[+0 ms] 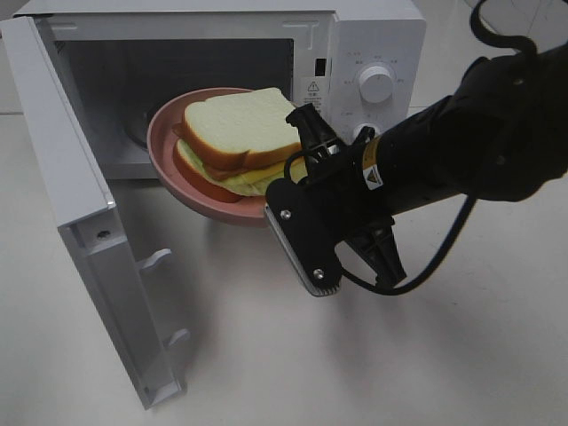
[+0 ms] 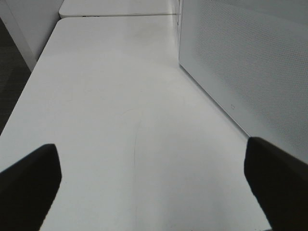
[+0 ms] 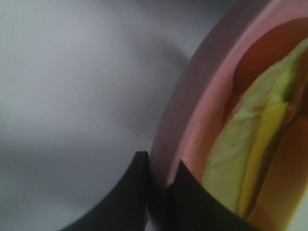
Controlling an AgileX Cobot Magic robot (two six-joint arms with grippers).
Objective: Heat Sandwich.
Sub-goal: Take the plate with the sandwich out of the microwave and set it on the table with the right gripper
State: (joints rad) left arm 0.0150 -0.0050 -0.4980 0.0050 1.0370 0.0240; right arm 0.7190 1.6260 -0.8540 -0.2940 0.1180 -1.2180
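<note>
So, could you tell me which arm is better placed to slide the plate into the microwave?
The right. Its gripper is already shut on the pink plate's rim, holding the sandwich at the open microwave. The left gripper hangs open over bare table, beside the microwave's side.

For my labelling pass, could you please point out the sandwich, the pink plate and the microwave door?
sandwich point(image 1: 238, 124), exterior high view, on the top bread slice.
pink plate point(image 1: 163, 142), exterior high view, on its bare left rim.
microwave door point(image 1: 62, 169), exterior high view, on its inner face.
</note>
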